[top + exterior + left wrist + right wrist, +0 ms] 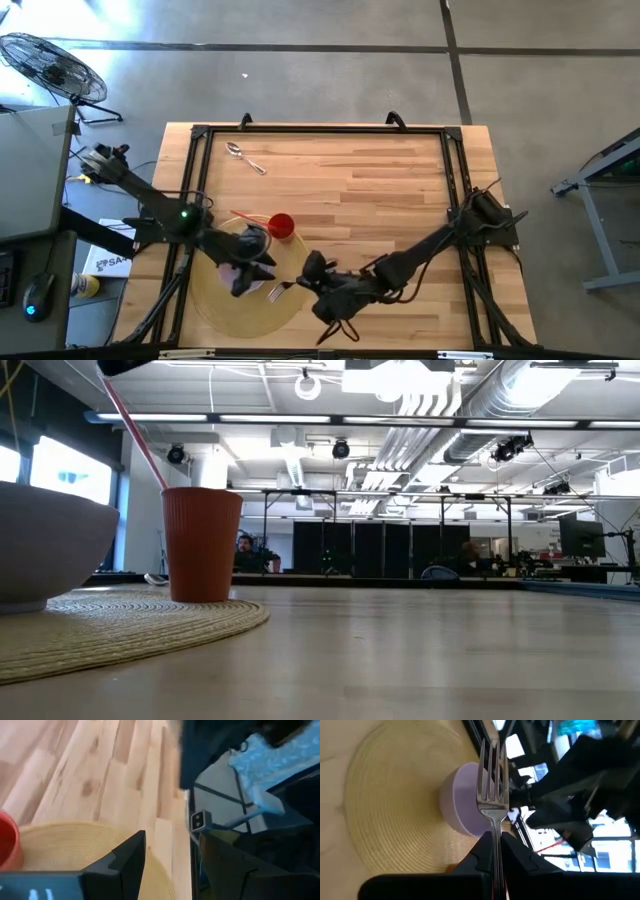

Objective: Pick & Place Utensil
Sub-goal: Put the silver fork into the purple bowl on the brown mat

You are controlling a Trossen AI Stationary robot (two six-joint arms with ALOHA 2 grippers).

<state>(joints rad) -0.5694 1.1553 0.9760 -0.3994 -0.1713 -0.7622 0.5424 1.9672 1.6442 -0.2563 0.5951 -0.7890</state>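
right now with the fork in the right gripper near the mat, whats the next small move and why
Probably hold the fork up with the right gripper while the left gripper comes to it and closes on it. The fingers are shut on the fork's handle, its tines point at the lilac bowl, and the left gripper hangs over that bowl, so pass the fork to the left gripper, not set it down yet.

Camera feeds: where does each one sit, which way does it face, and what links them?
High view: above the table, looking straight down; both arms show, the left gripper over the lilac bowl, the right gripper holding the fork.
Low view: at table-top height, looking across the woven mat; almost none of the robot shows.
Left wrist view: behind its own fingers, over the mat.
Right wrist view: behind its gripper, shut on the fork.
Shared: the red cup shows in the high, low and left wrist views.
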